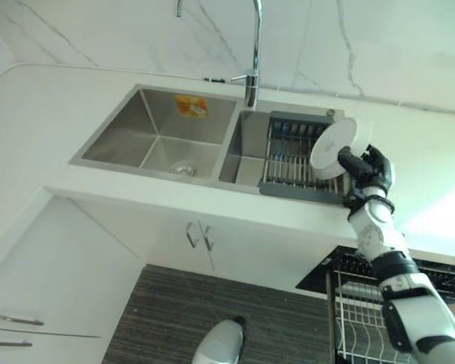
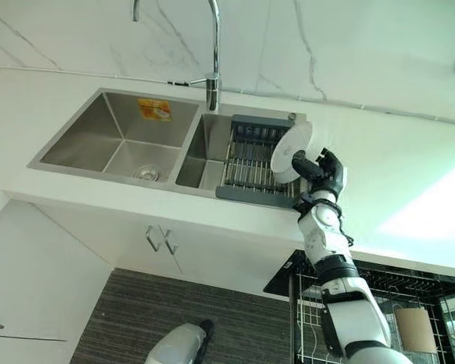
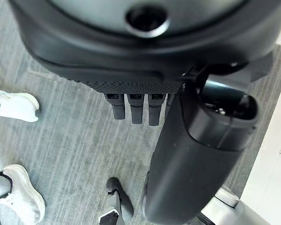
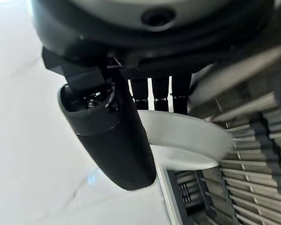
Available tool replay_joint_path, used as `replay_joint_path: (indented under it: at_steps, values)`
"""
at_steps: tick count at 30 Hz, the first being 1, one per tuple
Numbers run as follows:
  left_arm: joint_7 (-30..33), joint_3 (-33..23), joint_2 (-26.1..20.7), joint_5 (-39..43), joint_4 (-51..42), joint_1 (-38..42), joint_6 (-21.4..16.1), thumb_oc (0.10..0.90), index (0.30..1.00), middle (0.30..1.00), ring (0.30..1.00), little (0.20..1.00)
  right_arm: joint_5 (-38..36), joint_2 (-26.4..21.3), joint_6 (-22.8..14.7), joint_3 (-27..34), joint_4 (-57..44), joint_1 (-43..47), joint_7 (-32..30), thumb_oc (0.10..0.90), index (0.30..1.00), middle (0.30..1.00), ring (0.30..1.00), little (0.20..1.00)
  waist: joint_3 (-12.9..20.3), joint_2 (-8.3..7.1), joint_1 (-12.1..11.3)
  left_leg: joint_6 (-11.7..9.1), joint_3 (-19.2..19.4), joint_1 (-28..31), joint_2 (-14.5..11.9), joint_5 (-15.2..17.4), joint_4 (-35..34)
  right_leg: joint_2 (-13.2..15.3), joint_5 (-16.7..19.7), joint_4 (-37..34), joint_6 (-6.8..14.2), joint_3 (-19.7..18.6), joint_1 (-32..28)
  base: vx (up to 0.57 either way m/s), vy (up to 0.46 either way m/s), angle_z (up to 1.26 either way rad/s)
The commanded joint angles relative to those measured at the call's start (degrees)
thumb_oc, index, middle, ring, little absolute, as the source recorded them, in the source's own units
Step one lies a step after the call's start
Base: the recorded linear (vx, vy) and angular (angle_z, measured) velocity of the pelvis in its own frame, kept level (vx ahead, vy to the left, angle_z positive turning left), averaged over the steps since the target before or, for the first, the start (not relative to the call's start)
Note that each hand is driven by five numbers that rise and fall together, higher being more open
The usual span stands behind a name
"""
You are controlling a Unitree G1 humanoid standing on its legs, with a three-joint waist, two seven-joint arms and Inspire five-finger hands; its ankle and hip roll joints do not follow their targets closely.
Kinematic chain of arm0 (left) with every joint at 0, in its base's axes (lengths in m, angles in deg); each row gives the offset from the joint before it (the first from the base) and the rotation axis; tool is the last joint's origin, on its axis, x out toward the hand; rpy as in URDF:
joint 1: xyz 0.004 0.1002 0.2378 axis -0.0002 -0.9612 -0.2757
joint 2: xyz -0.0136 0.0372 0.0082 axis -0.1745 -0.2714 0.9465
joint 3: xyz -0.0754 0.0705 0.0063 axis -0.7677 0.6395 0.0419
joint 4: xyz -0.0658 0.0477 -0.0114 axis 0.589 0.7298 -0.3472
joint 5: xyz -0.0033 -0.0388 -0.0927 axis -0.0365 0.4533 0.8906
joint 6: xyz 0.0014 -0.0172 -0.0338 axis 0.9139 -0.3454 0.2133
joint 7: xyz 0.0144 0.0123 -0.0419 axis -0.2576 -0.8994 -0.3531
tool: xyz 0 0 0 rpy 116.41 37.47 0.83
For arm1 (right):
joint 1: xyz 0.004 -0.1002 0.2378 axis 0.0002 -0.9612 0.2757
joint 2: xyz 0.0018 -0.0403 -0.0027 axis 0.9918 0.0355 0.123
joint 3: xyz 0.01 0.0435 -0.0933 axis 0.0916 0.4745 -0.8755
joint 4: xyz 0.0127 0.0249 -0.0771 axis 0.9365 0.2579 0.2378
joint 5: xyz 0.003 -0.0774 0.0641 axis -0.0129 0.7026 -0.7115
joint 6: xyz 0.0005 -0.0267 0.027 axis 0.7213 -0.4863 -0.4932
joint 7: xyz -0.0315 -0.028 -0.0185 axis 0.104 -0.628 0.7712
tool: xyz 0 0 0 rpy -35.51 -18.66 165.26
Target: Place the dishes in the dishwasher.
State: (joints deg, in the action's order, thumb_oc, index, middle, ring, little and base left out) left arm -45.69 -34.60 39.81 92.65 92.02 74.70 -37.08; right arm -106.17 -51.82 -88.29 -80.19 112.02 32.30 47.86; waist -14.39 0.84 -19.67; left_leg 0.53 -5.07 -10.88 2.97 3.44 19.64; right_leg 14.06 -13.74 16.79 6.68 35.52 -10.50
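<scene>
My right hand [image 1: 370, 168] holds a round white plate [image 1: 333, 149] tilted on edge above the right end of the dish rack [image 1: 292, 159] in the sink's right basin. In the right wrist view the thumb [image 4: 113, 140] presses one face of the plate [image 4: 187, 138] and the fingers curl behind it. The open dishwasher's wire rack [image 1: 356, 311] shows at the lower right, below the counter. My left hand [image 3: 136, 105] hangs over the grey floor with its fingers straight and nothing in it.
A steel double sink [image 1: 155, 133] with a tall faucet [image 1: 252, 72] is set in the white counter [image 1: 45, 114]. White cabinet doors [image 1: 189, 243] stand below it. A person's white shoes [image 3: 11, 105] are on the floor near my left hand.
</scene>
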Motion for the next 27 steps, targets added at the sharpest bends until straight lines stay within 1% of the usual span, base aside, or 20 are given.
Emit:
replay_joint_path:
  at_steps: [1,7,11,13,15,16,18,21,24,27]
  values:
    - [-0.3,2.5,-3.5,-1.4,0.4,-2.1,0.3,0.800,0.900,0.900,0.900,0.900,-0.1,-3.0,-3.3,-2.7,-0.9,5.8,2.0,0.400,0.300,0.300,0.300,0.300,2.9,0.34,-0.8,-3.0,-0.2,3.1,-3.7,7.6,-2.4,-0.3,-3.9,0.4,-0.7,-4.0,0.9,0.01,0.004,0.06]
    - [-0.3,2.6,-3.7,-1.2,0.3,-2.2,0.2,0.800,0.900,0.900,0.900,0.900,0.1,-3.0,-4.9,-2.6,-1.2,6.3,1.8,0.400,0.300,0.300,0.300,0.300,2.7,0.37,-1.0,-2.9,-0.4,3.1,-3.6,7.5,-2.4,-0.3,-3.9,0.4,-0.6,-3.9,0.7,0.00,-0.001,0.01]
    - [-0.4,2.5,-3.7,-1.3,0.3,-2.1,0.1,0.800,0.900,0.900,0.900,0.900,0.4,-3.0,-7.3,-2.4,-1.4,6.5,1.0,0.400,0.300,0.300,0.300,0.300,2.8,0.34,-1.1,-2.9,-0.3,3.1,-3.6,7.5,-2.4,-0.3,-3.9,0.4,-0.6,-3.8,0.7,0.00,0.000,0.00]
    - [-0.3,2.5,-3.5,-1.7,0.6,-2.0,-0.4,0.800,0.900,0.900,0.900,0.900,0.2,-2.4,-11.7,-2.5,-2.7,6.2,1.2,0.400,0.300,0.300,0.300,0.300,2.8,0.27,-0.9,-2.8,0.0,3.1,-3.8,7.5,-2.4,-0.3,-3.8,0.4,-0.6,-4.0,0.8,-0.04,-0.043,0.00]
    - [-0.1,2.2,-3.3,-1.6,0.7,-2.2,-0.8,0.800,0.900,0.900,0.900,0.900,1.1,-1.5,-16.3,-2.8,-7.4,5.5,2.5,0.400,0.300,0.300,0.300,0.300,2.9,0.12,-0.3,-2.7,0.7,3.3,-4.2,7.6,-2.4,-0.4,-3.8,0.4,-0.6,-4.4,1.0,-0.07,-0.082,-0.05]
    - [-0.2,1.6,-3.1,-2.1,0.9,-2.4,-1.3,0.800,0.900,0.900,0.900,0.900,2.7,-0.9,-18.7,-3.6,-12.5,4.9,3.3,0.400,0.300,0.300,0.300,0.300,3.0,-0.02,0.2,-2.7,1.3,3.4,-4.5,7.8,-2.4,-0.5,-3.8,0.4,-0.6,-4.8,1.3,-0.10,-0.102,-0.11]
    - [-0.1,0.8,-2.8,-2.6,1.1,-2.5,-1.9,0.800,0.900,0.900,0.900,0.900,4.7,-0.2,-20.7,-4.8,-17.8,4.2,3.6,0.400,0.300,0.300,0.300,0.300,3.3,-0.26,0.9,-2.7,2.1,3.5,-5.0,8.0,-2.4,-0.7,-3.8,0.4,-0.7,-5.4,1.8,-0.10,-0.093,-0.21]
    - [0.3,-0.3,-2.3,-2.5,1.1,-2.6,-2.7,0.800,0.900,0.900,0.900,0.900,7.2,0.4,-22.7,-6.4,-26.1,2.7,3.1,0.400,0.300,0.300,0.300,0.300,3.7,-0.71,2.4,-2.9,4.0,3.9,-6.1,8.4,-2.4,-1.0,-3.9,0.4,-0.9,-6.7,2.6,-0.12,-0.104,-0.37]
    - [0.7,-1.0,-1.7,-2.8,0.9,-2.4,-3.7,0.800,0.900,0.900,0.900,0.900,9.2,0.3,-24.6,-6.5,-31.8,1.7,2.9,0.400,0.300,0.300,0.300,0.300,4.2,-1.18,4.2,-3.1,5.9,4.5,-7.3,9.0,-2.4,-1.6,-3.9,0.4,-1.2,-8.2,3.6,-0.13,-0.112,-0.42]
    - [2.1,-1.5,-1.1,-3.0,0.8,-1.9,-5.5,0.800,0.900,0.900,0.900,0.900,10.5,-0.4,-24.7,-6.1,-37.1,0.2,2.4,0.400,0.300,0.300,0.300,0.300,4.7,-1.49,6.1,-3.4,7.8,5.3,-8.4,9.7,-2.4,-2.3,-3.9,0.4,-1.6,-9.9,4.6,-0.12,-0.099,-0.43]
